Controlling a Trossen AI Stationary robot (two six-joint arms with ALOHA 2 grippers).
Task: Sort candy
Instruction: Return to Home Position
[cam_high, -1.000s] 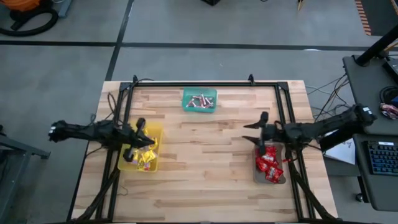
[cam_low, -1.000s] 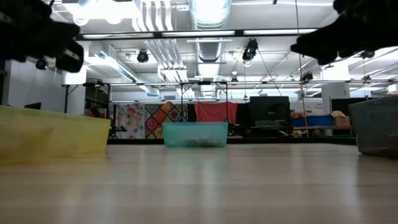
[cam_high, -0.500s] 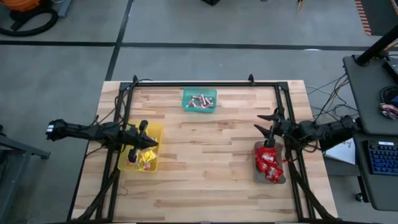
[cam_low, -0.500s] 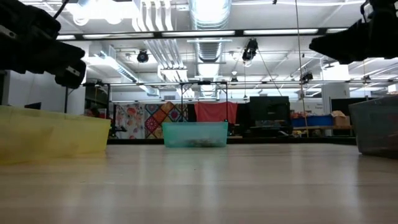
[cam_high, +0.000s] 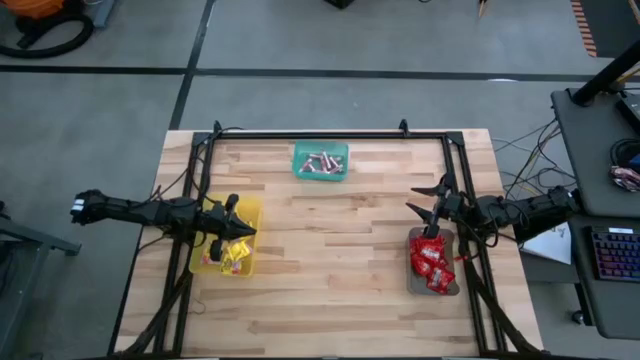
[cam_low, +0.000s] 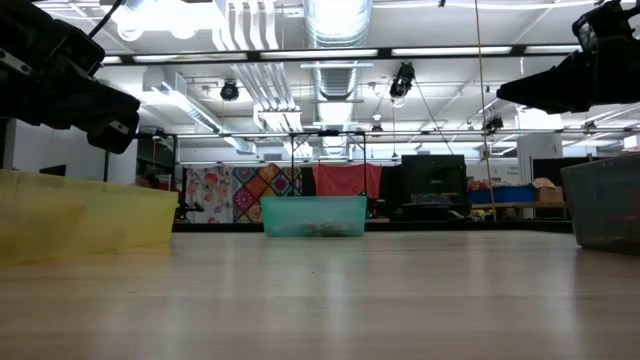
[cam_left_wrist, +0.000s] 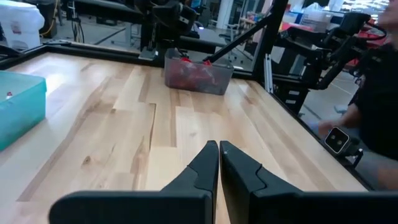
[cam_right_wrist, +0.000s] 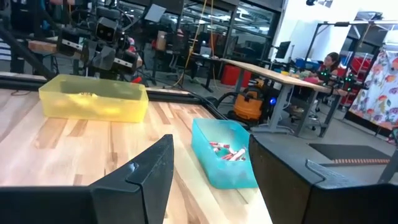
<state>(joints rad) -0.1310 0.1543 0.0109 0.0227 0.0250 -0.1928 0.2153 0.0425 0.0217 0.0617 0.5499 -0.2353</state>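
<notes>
– Pincer news first! My left pincer (cam_left_wrist: 219, 147) is pressed together. It hangs in the air over the yellow tray (cam_high: 252, 207).
– And your other one?
– My right pincer (cam_high: 424, 197) is about half open. It is up in the air too, near the back end of the grey tray (cam_high: 455, 290).
– What is in the trays?
– The yellow candy (cam_high: 232, 260) lies in the yellow tray. The red candy (cam_high: 432, 265) fills the grey tray. The little silver rolls (cam_high: 320, 161) sit in the green tray (cam_high: 297, 172), at the back of the tabletop (cam_high: 340, 260). The three trays stand well apart.
</notes>
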